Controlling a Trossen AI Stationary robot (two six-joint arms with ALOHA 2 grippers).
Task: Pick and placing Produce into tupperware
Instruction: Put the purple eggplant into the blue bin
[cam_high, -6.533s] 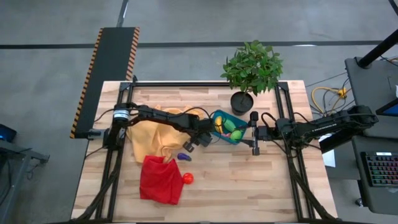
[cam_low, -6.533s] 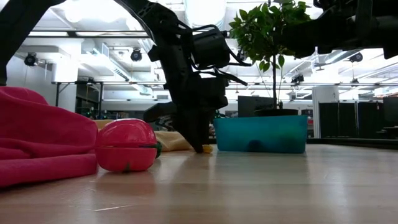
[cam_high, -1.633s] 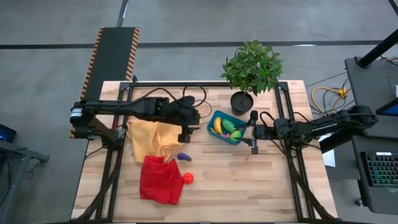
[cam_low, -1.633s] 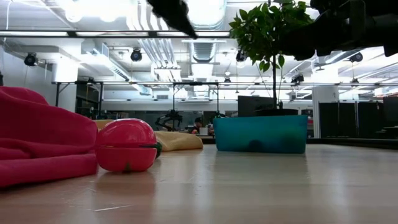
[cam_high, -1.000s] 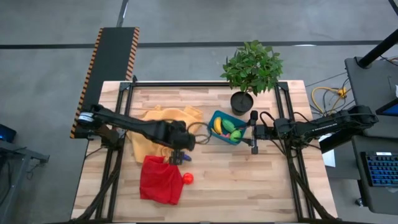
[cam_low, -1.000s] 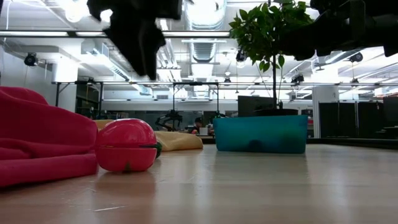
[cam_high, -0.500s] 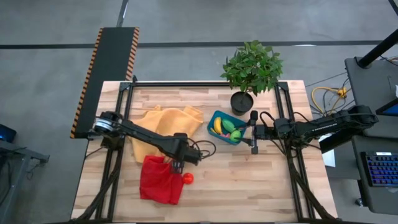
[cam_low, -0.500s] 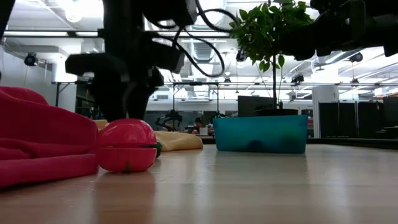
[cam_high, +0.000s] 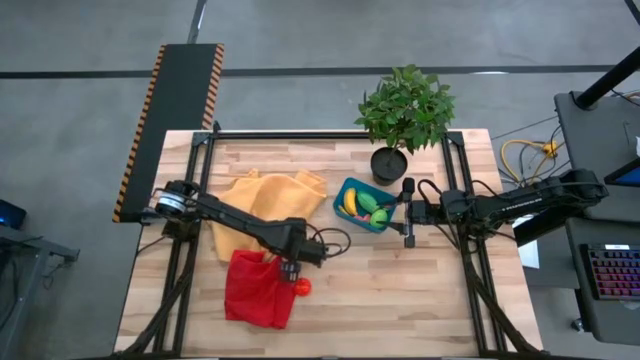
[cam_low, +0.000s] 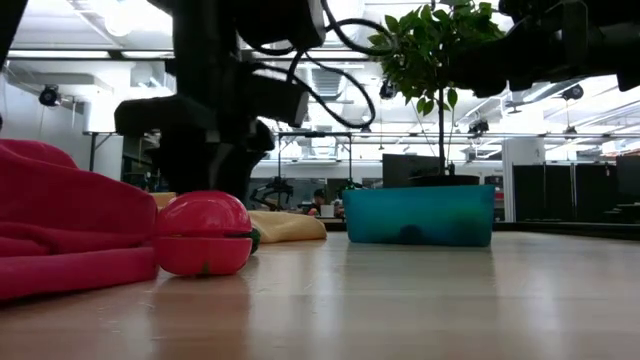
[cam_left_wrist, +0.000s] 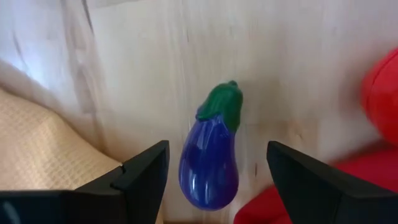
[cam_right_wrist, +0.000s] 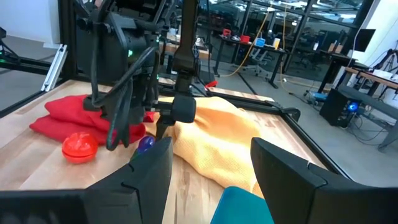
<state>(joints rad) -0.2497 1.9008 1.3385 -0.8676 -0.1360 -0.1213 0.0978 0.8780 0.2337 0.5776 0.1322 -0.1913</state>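
1. Nearest to my working wrist camera is the purple eggplant (cam_left_wrist: 210, 159), lying on the bare wood with its green cap pointing away from the fingers. My left gripper (cam_left_wrist: 216, 180) hangs right over it with the fingers (cam_left_wrist: 144, 171) spread wide, one on each side, neither touching it.

2. I read this as the reach stage of the pick: lined up, nothing grasped yet. The next move calls for a straight drop so the pads bracket the fat part of the body, then a close across its width. It looks smooth and rounded, so a grip too near the cap could let it squirt out.

3. Just beside the eggplant are the yellow-orange cloth (cam_left_wrist: 46, 152) on one side and the red cloth (cam_high: 255, 288) on the other. I must keep the fingers off both folds.

4. The red round piece (cam_high: 301, 287) sits at the red cloth's edge, near the eggplant, still to be collected.

5. Farther across the table is the tupperware (cam_high: 365, 205), already holding the banana (cam_high: 350, 203) and green pieces (cam_high: 370, 203). The carry goes there.

6. Beyond it the right gripper (cam_high: 407, 212) waits just beside the container, fingers apart, holding nothing. The potted plant (cam_high: 403, 115) stands behind.
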